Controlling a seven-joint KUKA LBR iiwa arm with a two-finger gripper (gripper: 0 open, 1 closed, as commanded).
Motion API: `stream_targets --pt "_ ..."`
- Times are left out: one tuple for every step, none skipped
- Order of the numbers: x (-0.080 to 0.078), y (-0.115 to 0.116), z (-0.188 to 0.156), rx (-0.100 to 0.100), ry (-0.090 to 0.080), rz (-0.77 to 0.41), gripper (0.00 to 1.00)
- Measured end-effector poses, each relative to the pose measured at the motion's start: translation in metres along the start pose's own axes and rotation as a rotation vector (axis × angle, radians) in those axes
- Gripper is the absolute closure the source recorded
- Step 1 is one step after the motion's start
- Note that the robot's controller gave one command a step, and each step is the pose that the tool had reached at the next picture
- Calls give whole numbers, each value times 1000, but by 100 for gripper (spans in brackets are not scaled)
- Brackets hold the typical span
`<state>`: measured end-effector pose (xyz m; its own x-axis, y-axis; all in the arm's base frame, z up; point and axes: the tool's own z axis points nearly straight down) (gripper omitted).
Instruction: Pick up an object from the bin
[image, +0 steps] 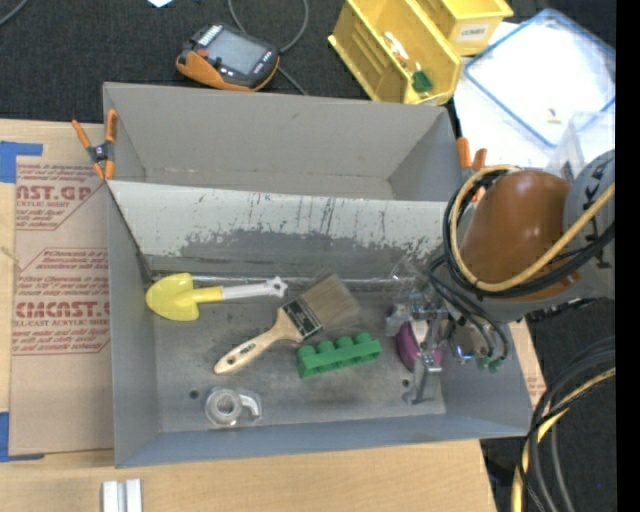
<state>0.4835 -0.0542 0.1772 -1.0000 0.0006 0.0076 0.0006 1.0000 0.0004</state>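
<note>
Position: gripper (424, 372) low at right end of bin (300, 215), near floor, close to right wall. Small purple object (407, 343) just beside it; contact unclear. Spread or pressed together: cannot tell. Green toy brick (339, 354) near, to left; paintbrush (285, 328) beyond.
Judgement: centre on purple object, keep clear of wall, close firmly, lift straight, avoid brick.

Looks like a robotics lab: robot arm (520, 235) wrapped in black cables (452, 245) over a grey metal bin (270, 140), orange-edged handheld device (228, 57) and loose cords (262, 22) lying on the dark floor (60, 50) behind it.
</note>
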Motion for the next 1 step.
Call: stream_targets --pt "-2 0 -4 1 -8 -1 0"
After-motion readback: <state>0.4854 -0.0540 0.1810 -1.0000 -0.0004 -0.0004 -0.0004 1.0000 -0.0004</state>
